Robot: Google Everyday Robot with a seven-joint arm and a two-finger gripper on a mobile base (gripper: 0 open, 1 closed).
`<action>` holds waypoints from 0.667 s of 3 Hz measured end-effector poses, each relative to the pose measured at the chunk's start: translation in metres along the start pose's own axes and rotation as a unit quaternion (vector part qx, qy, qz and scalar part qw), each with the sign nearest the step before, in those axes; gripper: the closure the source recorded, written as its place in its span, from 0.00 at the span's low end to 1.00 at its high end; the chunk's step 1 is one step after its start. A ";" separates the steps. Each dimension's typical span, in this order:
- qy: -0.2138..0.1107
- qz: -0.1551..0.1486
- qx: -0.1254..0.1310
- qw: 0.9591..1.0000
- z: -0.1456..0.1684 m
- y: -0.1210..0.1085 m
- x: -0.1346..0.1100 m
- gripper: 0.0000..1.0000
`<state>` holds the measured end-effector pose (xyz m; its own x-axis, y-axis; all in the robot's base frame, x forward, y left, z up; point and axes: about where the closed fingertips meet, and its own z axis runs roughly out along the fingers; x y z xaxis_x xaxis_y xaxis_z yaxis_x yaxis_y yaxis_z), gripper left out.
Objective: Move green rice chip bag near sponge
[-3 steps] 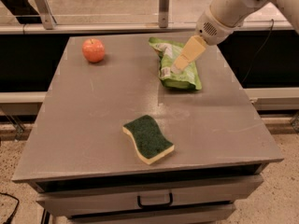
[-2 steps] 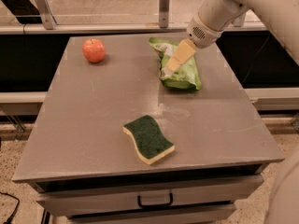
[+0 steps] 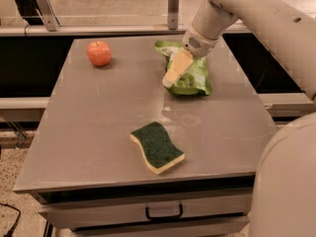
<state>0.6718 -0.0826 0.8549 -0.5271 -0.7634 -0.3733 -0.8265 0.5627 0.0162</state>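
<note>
The green rice chip bag (image 3: pixel 193 76) lies crinkled on the far right part of the grey table (image 3: pixel 98 127). The sponge (image 3: pixel 157 146), dark green on top with pale yellow foam below, lies near the table's front edge, well apart from the bag. My gripper (image 3: pixel 172 75) reaches down from the upper right and sits over the bag's left edge, hiding part of it. Whether it touches the bag I cannot tell.
A red apple (image 3: pixel 99 53) sits at the table's far left. A metal rail with posts (image 3: pixel 173 6) runs behind the table. A drawer with a handle (image 3: pixel 163 214) is below the front edge. My arm's body fills the right side of the view.
My gripper has moved left and down along the bag, from its right side to its left edge. The bag has shifted slightly left; the sponge and apple have stayed where they were.
</note>
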 end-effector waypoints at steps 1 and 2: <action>0.009 -0.010 -0.015 1.000 0.010 0.006 -0.003 0.25; 0.011 -0.017 -0.021 1.000 0.011 0.010 -0.005 0.49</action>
<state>0.6683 -0.0694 0.8471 -0.5024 -0.7892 -0.3532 -0.8513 0.5230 0.0425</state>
